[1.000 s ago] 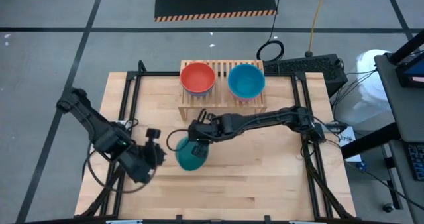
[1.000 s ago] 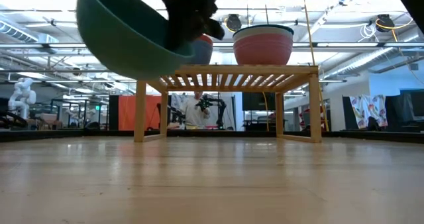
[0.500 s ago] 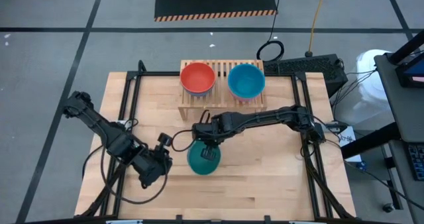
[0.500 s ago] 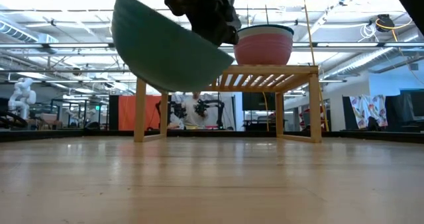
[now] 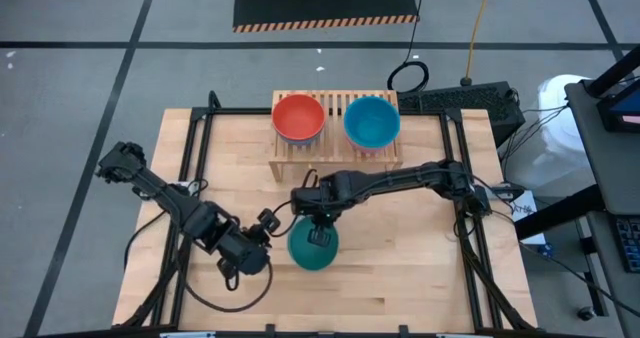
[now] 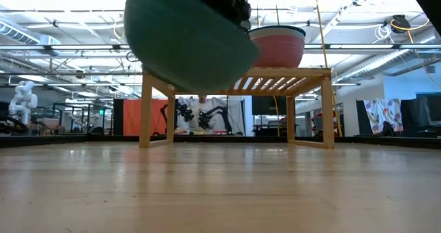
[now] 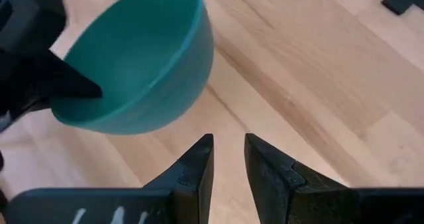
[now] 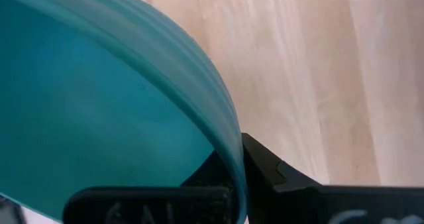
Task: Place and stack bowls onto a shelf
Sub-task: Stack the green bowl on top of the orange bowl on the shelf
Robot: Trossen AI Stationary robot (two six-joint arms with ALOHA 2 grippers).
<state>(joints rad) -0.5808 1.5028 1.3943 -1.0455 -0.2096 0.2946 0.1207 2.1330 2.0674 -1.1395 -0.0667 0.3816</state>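
Note:
A teal green bowl [image 5: 312, 248] hangs above the middle of the table, with my right gripper [image 5: 320, 230] shut on its rim. In the low view, the bowl [image 6: 189, 47] is well clear of the tabletop. My left gripper [image 7: 228, 159] stands just left of the bowl, pointing steeply down. Its fingers are a narrow gap apart with nothing between them. The light-wood shelf [image 5: 335, 148] stands at the far side. A red bowl [image 5: 298, 116] sits on its left part and a blue bowl [image 5: 372, 121] on its right. In the low view, the right one tops a pink bowl [image 6: 273, 50]. My right gripper holds the teal bowl by its rim [image 8: 232, 154], on the far side of the bowl. One finger is inside the bowl and one is outside. The fingers slant down from above. The bowl hangs tilted, mouth mostly up, clear of the table.
The shelf's legs [image 6: 146, 116] stand on the tabletop at the far side. Bare wooden tabletop [image 5: 400, 268] lies near and to the right of the bowl. Black frame rails [image 5: 195, 148] run along the table's left and right sides.
My left gripper has moved toward the table's right and near edges and a little down, closing on the teal bowl, and has rolled about its own axis. My right gripper has tipped. The bowl has swung right, and its mouth now faces more upward.

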